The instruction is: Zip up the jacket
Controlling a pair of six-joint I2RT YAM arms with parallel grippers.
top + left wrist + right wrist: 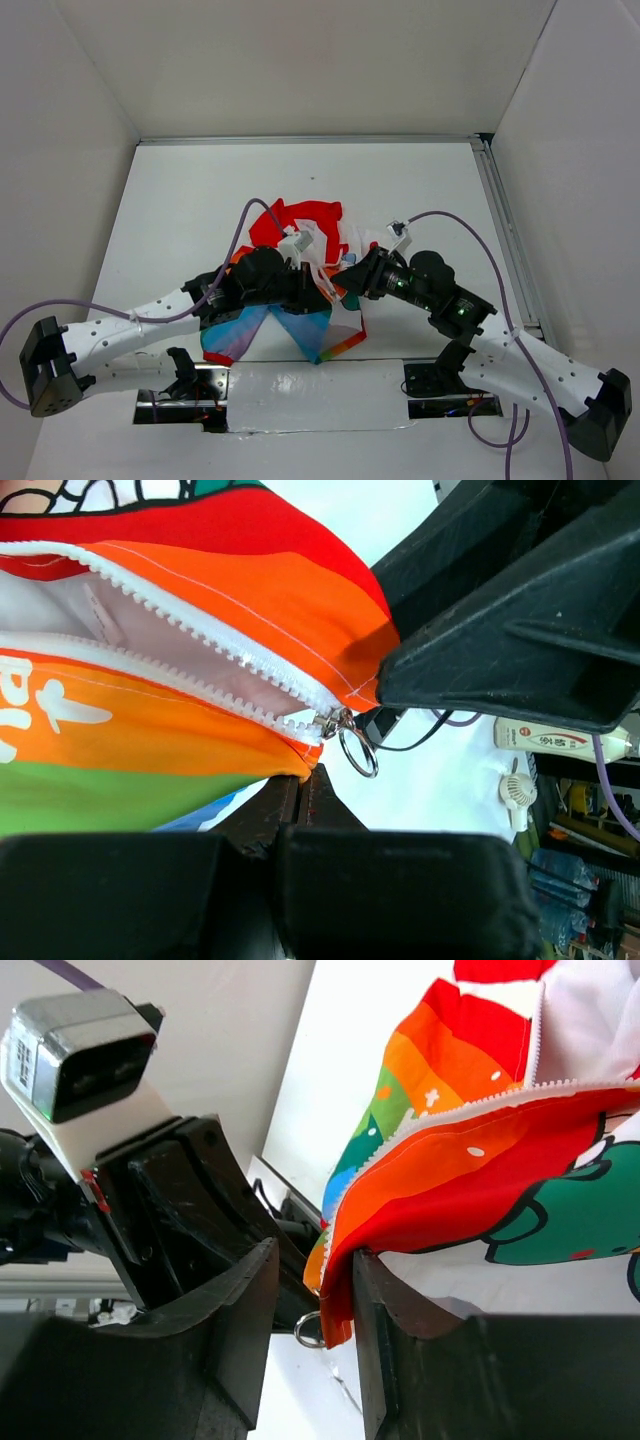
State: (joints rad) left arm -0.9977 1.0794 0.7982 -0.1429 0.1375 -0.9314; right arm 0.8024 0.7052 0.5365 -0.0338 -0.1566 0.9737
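the jacket [300, 335] lies mid-table [180, 200], its zipper [200, 632] gaping, the ring pull [360, 753] down at the hem [300, 765]. the left gripper [292, 798] is pressed together, seemingly pinching that hem. the right gripper [318, 1260] stands spread around the hem corner and ring. it should close on the ring alone, not cloth, then draw toward the red collar [300, 222] while the left anchors.

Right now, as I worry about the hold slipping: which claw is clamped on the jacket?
The left claw: it is shut on the jacket hem beside the zipper ring. The right claw has its jaws apart around that hem.
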